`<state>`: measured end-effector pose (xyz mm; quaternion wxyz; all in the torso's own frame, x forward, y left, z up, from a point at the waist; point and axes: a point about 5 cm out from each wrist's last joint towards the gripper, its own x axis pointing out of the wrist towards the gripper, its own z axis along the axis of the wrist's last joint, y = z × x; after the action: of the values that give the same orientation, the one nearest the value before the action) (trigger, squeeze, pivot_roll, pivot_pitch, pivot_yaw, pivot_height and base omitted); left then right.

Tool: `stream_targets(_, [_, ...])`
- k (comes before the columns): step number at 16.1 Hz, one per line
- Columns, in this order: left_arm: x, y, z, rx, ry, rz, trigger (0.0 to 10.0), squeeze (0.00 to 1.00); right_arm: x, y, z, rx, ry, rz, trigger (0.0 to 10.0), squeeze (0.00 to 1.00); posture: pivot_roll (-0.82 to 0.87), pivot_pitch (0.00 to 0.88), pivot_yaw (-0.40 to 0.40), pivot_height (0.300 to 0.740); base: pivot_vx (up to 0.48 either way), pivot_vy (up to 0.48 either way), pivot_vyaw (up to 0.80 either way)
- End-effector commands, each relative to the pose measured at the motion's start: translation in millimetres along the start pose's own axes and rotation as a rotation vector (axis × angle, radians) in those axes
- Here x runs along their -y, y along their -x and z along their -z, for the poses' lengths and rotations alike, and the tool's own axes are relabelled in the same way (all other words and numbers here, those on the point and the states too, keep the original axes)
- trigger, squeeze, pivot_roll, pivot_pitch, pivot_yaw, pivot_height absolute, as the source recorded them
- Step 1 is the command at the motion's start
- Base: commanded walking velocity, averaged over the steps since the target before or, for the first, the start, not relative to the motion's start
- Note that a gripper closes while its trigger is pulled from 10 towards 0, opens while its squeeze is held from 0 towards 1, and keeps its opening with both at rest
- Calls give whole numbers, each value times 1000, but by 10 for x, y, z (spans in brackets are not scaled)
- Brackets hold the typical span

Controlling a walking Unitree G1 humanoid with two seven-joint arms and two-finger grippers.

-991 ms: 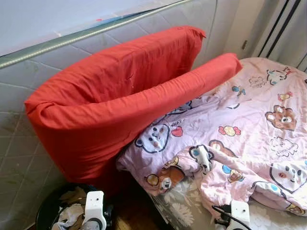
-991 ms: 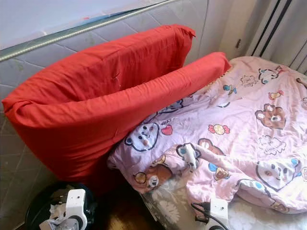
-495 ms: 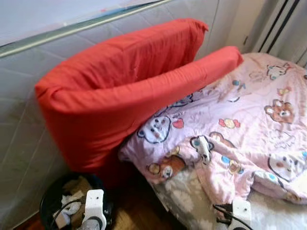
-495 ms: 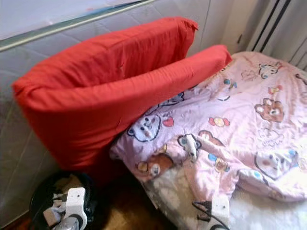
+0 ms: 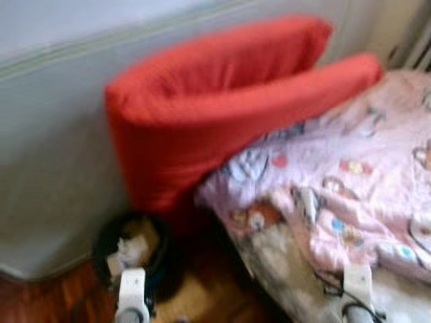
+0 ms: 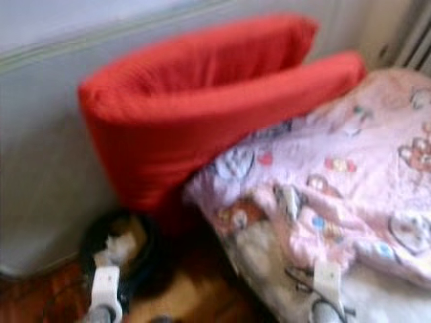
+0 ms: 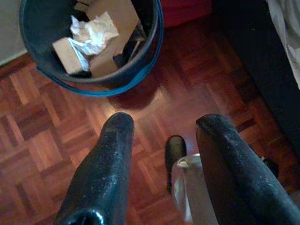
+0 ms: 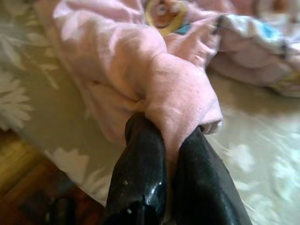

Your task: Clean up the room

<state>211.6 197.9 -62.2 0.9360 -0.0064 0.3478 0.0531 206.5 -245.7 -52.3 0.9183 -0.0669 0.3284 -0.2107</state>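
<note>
Camera swung left; right gripper (image 8: 171, 140) jaws clamp pink blanket (image 8: 178, 93); left gripper (image 7: 161, 136) jaws apart.

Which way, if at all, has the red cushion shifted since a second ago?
No. The red cushion leans on the grey padded wall and overlaps the pink cartoon quilt just as before; the whole picture slid right, so the camera moved.

The bed (image 5: 283, 269), under a grey flowered sheet, carries a rumpled pink cartoon-print blanket (image 5: 350, 188) towards three o'clock and a long red cushion (image 5: 222, 101) at twelve. On the parquet floor (image 7: 56, 136), at about seven o'clock, stands a dark bin (image 7: 145, 51) holding crumpled paper and cardboard.
</note>
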Motion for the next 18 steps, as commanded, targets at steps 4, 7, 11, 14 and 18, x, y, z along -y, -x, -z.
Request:
stream_targets(4, [-34,4,5,-4,-11,-3,10000,0,52,23,74,-16,-11,44,10000,0,66,95,7,740,-290,0,0])
stream_targets(7, [-31,2,2,-5,-16,1,10000,0,73,23,75,-14,-7,57,10000,0,65,88,9,740,-290,0,0])
stream_targets(11, [-34,-2,-10,-2,-22,4,10000,0,71,25,79,-15,-7,62,10000,0,63,78,11,740,-292,0,0])
stream_targets(14, [-33,-4,-16,-2,-25,6,10000,0,63,26,80,-15,3,57,10000,0,62,78,10,740,-291,0,0])
stream_targets(18, [-20,-6,-14,-4,-22,7,10000,0,36,83,233,-66,26,24,10000,0,54,91,8,740,-279,0,0])
